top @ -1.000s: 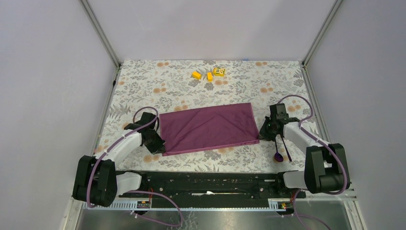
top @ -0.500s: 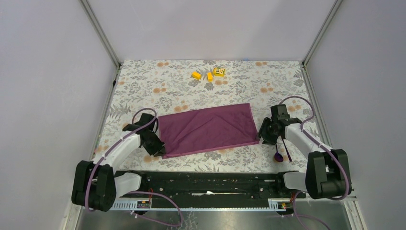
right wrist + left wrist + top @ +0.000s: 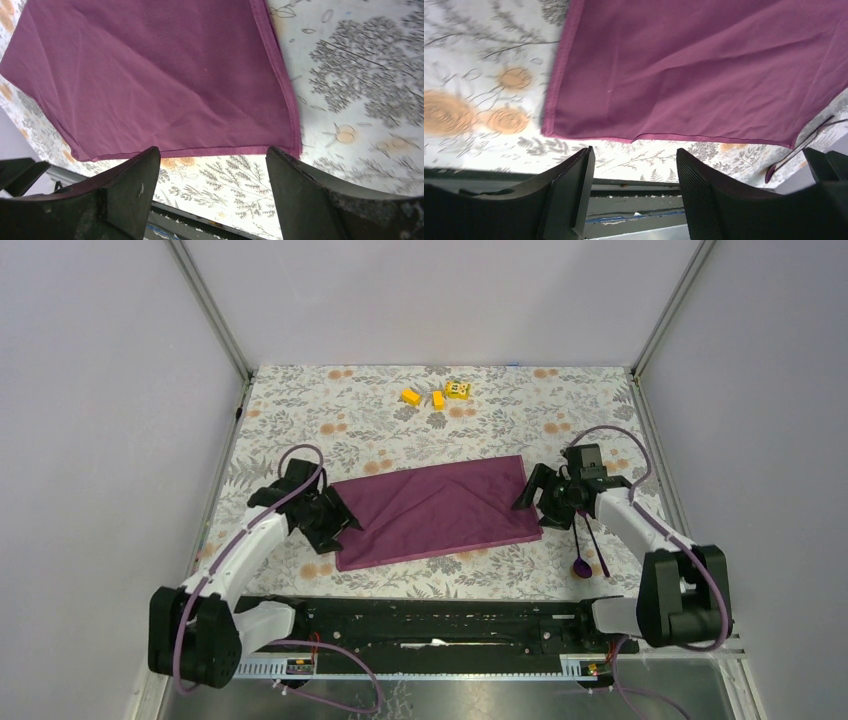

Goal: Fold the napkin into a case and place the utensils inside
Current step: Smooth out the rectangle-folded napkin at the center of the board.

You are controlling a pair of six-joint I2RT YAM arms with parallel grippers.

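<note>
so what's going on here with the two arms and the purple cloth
Two robot arms are working on the napkin, which lies flat as a rectangle on the floral tablecloth. The left hand and the right hand sit open at its two short ends, neither gripping it. The spoon lies off to the napkin's right, not yet in the cloth.

Lab robot cell, not domestic: plain lilac-grey panel walls (image 3: 430, 300) w/ alu corner posts (image 3: 211, 310), black mounting rail (image 3: 440, 622) across near edge w/ 2 arm bases (image 3: 195, 625) bolted on (only homely bit = floral tablecloth (image 3: 350, 410)).
</note>
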